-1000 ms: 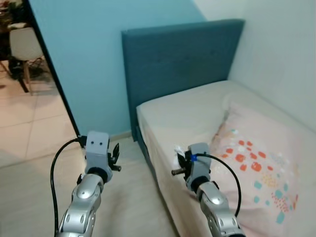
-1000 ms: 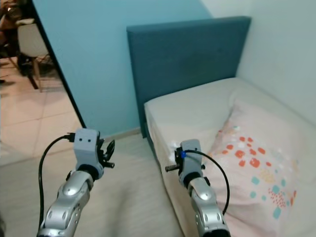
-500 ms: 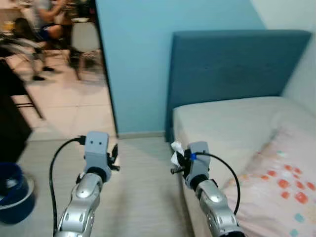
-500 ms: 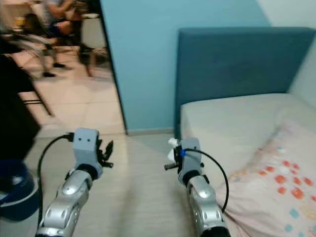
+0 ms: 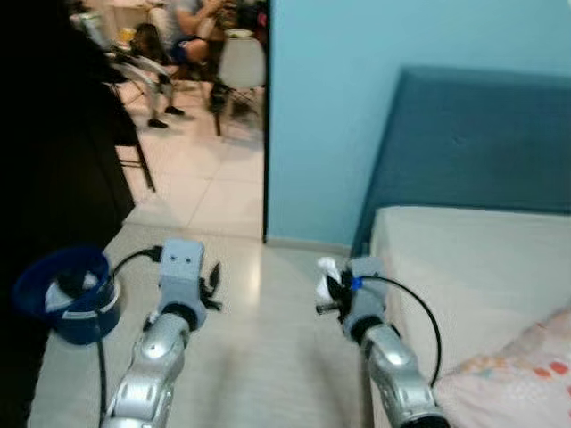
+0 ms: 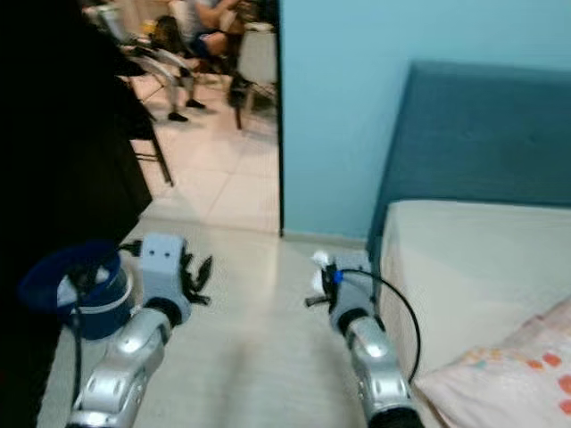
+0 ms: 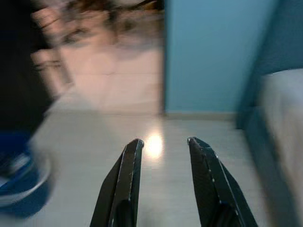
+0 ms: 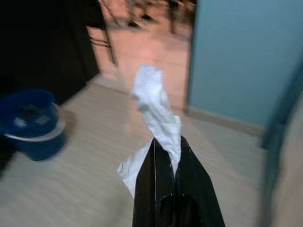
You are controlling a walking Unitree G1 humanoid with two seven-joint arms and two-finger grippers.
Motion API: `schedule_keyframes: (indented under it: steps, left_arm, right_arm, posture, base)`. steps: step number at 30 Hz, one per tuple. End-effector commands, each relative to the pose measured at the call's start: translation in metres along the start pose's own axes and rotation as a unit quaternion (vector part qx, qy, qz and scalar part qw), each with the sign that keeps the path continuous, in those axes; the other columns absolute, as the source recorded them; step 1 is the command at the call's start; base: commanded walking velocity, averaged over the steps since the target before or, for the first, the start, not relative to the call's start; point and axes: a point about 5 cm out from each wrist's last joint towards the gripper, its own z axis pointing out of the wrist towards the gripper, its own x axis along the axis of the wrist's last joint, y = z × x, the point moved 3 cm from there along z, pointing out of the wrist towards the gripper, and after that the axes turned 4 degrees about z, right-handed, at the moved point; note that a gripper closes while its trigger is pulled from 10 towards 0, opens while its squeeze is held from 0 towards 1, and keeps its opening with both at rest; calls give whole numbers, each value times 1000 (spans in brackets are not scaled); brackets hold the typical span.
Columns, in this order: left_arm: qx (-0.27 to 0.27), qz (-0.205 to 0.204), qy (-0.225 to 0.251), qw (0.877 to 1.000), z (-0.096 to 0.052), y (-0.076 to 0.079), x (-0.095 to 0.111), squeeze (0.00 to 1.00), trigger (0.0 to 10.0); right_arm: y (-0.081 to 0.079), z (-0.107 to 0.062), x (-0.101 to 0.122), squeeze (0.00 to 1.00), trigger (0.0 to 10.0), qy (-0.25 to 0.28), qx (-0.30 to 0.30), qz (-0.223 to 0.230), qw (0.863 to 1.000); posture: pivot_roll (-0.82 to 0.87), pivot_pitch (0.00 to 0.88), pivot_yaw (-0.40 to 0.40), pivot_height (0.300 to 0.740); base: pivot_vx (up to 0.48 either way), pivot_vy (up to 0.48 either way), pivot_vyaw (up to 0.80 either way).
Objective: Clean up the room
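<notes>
Above pale floor (image 5: 259, 357), right tool (image 8: 165, 156) pinching one white tissue (image 8: 154, 106), left tool (image 7: 163, 144) parted and bare, one blue bin (image 5: 67, 294) nearby.

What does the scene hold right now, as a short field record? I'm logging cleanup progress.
right gripper: fingers shut on crumpled white tissue
left gripper: fingers open, nothing held
bin: round blue plastic bin on floor, robot's left
bed: white mattress, teal headboard, robot's right
doorway: person seated on chair beyond

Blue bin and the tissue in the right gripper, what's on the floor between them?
Bare pale floor; the open left gripper hangs between tissue and blue bin, left eye view.
</notes>
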Motion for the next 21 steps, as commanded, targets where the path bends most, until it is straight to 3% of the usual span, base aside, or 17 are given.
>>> schedule_keyframes:
  steps: [1,21]
  left_arm:
    - [-6,4,-7,1000,0,3,-2,0,10000]
    - [-12,9,-11,1000,0,3,-3,0,10000]
  right_arm:
    - [-1,-2,-8,0,10000,-13,4,4,1000]
    - [-3,-2,-11,0,10000,-17,15,9,1000]
  posture:
    - [71,0,-39,740]
    - [74,0,-35,740]
  base:
    - [0,0,800]
    - [0,0,800]
